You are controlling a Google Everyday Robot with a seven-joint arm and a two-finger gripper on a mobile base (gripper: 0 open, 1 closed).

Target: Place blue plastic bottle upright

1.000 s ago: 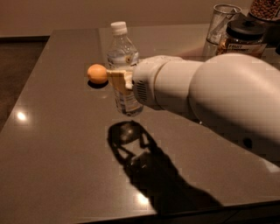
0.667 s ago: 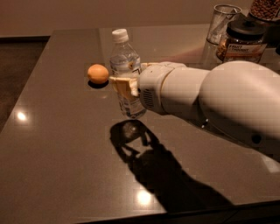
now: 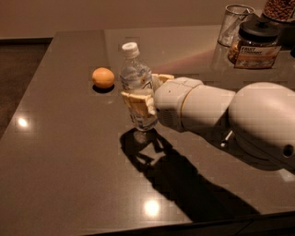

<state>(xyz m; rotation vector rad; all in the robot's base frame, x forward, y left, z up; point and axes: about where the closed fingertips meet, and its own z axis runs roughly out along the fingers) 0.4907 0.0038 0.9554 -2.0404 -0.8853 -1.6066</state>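
Observation:
The blue plastic bottle (image 3: 137, 76) is clear with a white cap and stands upright near the middle of the dark table (image 3: 64, 152). Its base is at or just above the tabletop; I cannot tell which. My gripper (image 3: 142, 90) reaches in from the right and is shut on the bottle's middle. One finger (image 3: 134, 104) is in front of the label and the other finger (image 3: 162, 78) is behind it. The white arm (image 3: 230, 115) hides the table to the right of the bottle.
An orange (image 3: 103, 77) lies just left of the bottle. At the back right stand a clear drinking glass (image 3: 235, 23), a labelled jar with a dark lid (image 3: 254, 45) and a container of brown pieces (image 3: 281, 8). The table's left edge drops to the floor.
The bottle, held in my gripper, has come down toward the tabletop and stayed upright. The arm has lowered with it. The orange has not moved.

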